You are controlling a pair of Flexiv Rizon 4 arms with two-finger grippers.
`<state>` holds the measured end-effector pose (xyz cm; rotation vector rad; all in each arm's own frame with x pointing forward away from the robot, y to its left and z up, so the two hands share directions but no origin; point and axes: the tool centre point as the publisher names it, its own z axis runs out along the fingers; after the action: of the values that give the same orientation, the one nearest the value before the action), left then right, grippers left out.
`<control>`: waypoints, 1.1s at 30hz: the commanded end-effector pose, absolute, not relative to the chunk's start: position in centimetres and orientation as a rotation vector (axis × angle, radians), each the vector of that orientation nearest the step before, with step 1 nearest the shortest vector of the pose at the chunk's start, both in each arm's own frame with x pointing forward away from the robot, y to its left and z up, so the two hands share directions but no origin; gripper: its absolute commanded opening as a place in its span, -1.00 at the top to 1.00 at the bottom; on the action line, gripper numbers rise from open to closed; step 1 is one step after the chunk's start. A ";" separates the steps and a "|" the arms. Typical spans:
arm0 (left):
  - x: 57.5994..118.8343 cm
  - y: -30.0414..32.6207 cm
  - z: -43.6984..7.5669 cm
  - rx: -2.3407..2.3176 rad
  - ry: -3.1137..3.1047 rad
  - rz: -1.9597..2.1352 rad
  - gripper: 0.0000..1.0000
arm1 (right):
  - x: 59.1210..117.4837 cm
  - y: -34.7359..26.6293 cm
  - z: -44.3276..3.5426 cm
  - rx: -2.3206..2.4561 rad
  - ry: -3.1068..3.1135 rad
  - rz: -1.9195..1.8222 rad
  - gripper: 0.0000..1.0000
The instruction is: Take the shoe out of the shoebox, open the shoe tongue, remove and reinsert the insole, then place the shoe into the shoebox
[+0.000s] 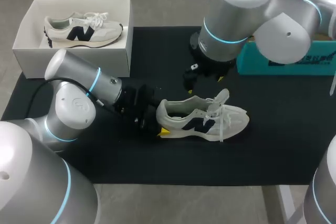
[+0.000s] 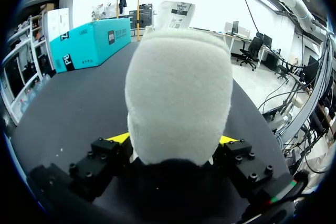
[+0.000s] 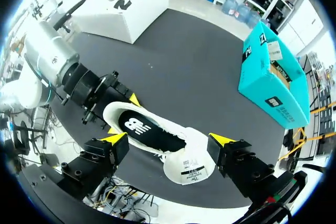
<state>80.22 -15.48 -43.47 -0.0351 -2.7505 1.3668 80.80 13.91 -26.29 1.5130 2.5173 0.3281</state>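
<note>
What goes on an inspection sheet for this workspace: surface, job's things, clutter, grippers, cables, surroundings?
Surface: black mat covers the table.
Job's things: shoe upright on the mat, tongue pulled forward, insole showing inside; white shoebox at the far left corner holds a second shoe.
Clutter: teal box at the far right.
Grippers: left gripper shut on the shoe's heel; right gripper open above the shoe.
Cables: black cable beside the left arm.
Surroundings: nothing seen reaching over the table.

Robotics lab, left arm [image 1: 79, 80], right arm [image 1: 241, 9], black-matted table [image 1: 157, 156]
</note>
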 end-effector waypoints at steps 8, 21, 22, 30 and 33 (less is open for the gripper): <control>80.2 -15.6 -43.8 -0.036 -2.750 1.365 1.00 | 81.4 15.5 -25.1 0.312 2.928 -0.095 1.00; 80.2 -15.6 -43.8 -0.036 -2.750 1.365 1.00 | 81.4 15.5 -25.1 0.312 2.928 -0.095 1.00; 80.2 -15.6 -43.8 -0.036 -2.750 1.365 1.00 | 81.4 15.5 -25.1 0.312 2.928 -0.095 1.00; 80.2 -15.6 -43.8 -0.036 -2.750 1.365 1.00 | 81.4 15.6 -25.6 0.319 2.923 -0.091 1.00; 80.2 -15.6 -43.8 -0.036 -2.750 1.365 1.00 | 81.4 15.7 -27.3 0.324 2.927 -0.082 1.00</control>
<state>80.22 -15.48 -43.47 -0.0351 -2.7504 1.3668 81.31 15.33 -25.53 0.3226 2.9245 -0.0902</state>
